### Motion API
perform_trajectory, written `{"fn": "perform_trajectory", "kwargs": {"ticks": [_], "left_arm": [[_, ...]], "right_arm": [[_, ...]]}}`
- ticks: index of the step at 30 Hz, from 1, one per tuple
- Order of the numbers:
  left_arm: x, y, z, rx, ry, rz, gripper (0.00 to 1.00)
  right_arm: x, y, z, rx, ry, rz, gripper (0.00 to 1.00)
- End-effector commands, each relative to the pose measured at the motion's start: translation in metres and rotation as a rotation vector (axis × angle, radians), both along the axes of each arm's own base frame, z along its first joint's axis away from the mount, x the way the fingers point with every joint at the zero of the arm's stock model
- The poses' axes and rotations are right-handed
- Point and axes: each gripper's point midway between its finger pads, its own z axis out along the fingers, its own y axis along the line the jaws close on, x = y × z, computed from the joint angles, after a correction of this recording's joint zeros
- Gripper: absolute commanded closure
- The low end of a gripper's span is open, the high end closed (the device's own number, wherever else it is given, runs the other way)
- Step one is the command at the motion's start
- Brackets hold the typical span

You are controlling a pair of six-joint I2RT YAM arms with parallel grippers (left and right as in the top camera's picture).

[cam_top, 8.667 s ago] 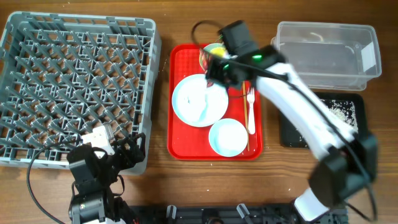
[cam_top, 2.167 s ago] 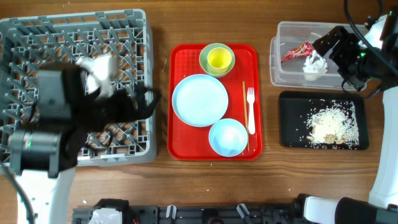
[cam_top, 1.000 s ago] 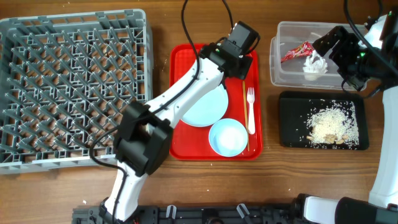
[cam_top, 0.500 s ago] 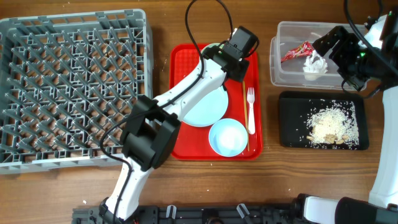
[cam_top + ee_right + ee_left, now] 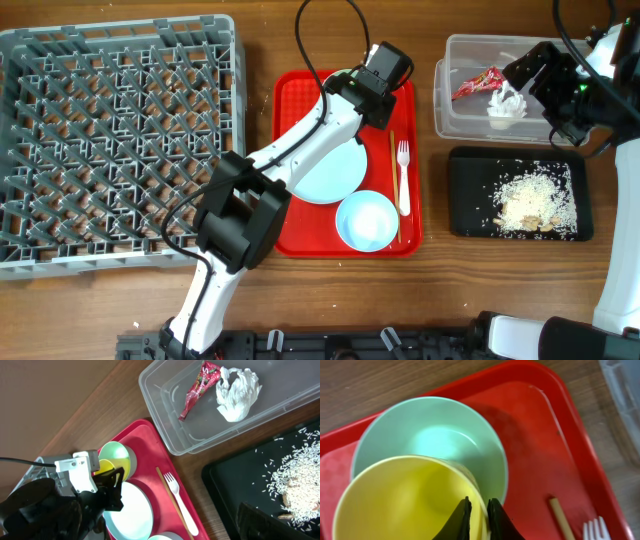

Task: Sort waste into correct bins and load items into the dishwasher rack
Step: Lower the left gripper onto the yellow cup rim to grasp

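Now pinching the cup's rim

Left gripper (image 5: 479, 512) has its fingers drawn narrow on the thin wall of the small yellow cup (image 5: 405, 495), which sits nested in the pale green bowl (image 5: 435, 435) on the red tray (image 5: 535, 450). It looks like light, stiff, slick plastic, so a rim grip should do, lifted straight so the bowl stays put. Beyond lies the white plastic fork (image 5: 402, 175), then the clear tub (image 5: 460, 120) under the right gripper (image 5: 535, 75), fingers wide and empty; the dishwasher rack (image 5: 120, 140) stands well apart
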Motion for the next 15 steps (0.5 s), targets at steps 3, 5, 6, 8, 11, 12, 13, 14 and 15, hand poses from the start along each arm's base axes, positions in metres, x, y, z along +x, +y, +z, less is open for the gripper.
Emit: {"fn": "perform_trajectory", "kwargs": {"ticks": [3,5,6,8,11,12,13,14,15], "left_arm": [[0.01,0.012,0.004,0.039,-0.036,0.041,0.89],[0.011,0.013,0.004,0.044,-0.039,0.042,0.96],[0.012,0.015,0.005,0.053,-0.047,0.049,0.96],[0.015,0.02,0.007,0.077,-0.069,0.067,0.96],[0.02,0.03,0.012,0.14,-0.121,0.107,0.96],[0.022,0.033,0.015,0.169,-0.145,0.113,0.96],[0.022,0.035,0.018,0.201,-0.163,0.104,0.96],[0.022,0.036,0.02,0.242,-0.186,0.093,0.96],[0.023,0.038,0.025,0.296,-0.217,0.085,0.96]], "right_arm": [[0.001,-0.002,-0.002,-0.017,0.004,0.005,0.0],[0.001,-0.002,-0.002,-0.017,0.005,0.005,0.0],[0.001,-0.002,-0.002,-0.017,0.004,0.005,0.0],[0.001,-0.002,-0.002,-0.017,0.004,0.005,0.0],[0.001,-0.002,-0.002,-0.017,0.004,0.005,0.0],[0.001,-0.002,-0.002,-0.017,0.004,0.005,0.0],[0.001,-0.002,-0.002,-0.017,0.004,0.005,0.0],[0.001,-0.002,-0.002,-0.017,0.004,0.005,0.0],[0.001,-0.002,-0.002,-0.017,0.004,0.005,0.0]]}}
